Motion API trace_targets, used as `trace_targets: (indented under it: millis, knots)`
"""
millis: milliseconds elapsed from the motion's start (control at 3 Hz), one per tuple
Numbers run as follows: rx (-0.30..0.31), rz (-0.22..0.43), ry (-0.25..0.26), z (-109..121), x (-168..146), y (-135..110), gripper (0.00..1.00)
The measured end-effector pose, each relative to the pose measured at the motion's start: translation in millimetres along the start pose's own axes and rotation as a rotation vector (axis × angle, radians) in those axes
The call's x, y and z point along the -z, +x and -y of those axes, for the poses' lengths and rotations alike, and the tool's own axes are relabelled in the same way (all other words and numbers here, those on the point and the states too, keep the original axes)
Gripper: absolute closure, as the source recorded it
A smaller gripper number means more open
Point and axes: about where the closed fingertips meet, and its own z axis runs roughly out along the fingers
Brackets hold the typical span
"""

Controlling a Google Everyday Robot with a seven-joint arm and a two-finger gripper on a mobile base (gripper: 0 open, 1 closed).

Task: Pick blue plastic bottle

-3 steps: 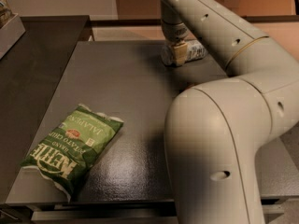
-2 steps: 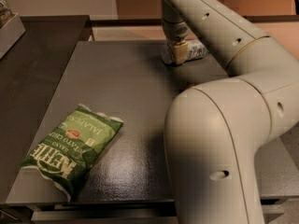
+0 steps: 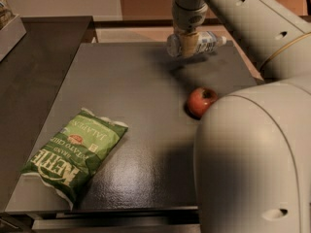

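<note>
At the far edge of the table (image 3: 146, 76): gripper (image 3: 187, 46) hangs from the wrist, fingers clamped across the blue plastic bottle (image 3: 206, 41) near its base end. Bottle lies sideways in the grasp, white cap pointing right.

Change from a second ago: bottle sits higher in view than it did, with a dark shadow now showing on the tabletop beneath it. Reads as lifted clear of the surface, though only by a little. The arm (image 3: 252, 144) has shifted too, uncovering a red apple (image 3: 201, 101) that it hid before, on the table nearer the camera than the bottle and well apart from it.

Green chip bag (image 3: 77, 152) at front left, unmoved.

Judgement: grasp made, lift begun; the pick is essentially done if the hold stays firm. The grip sits off-centre, so the cap end could droop.
</note>
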Motion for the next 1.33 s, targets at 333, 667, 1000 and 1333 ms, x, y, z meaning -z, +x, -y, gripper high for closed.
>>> trace_targets:
  millis: [333, 667, 1000, 1333]
  knots:
    - [0.021, 0.085, 0.078, -6, 49, -13, 1.00]
    - [0.046, 0.143, 0.158, -10, 94, -21, 1.00]
    - [0.070, 0.192, 0.221, -14, 130, -28, 1.00]
    - [0.064, 0.248, 0.246, -16, 147, -32, 1.00]
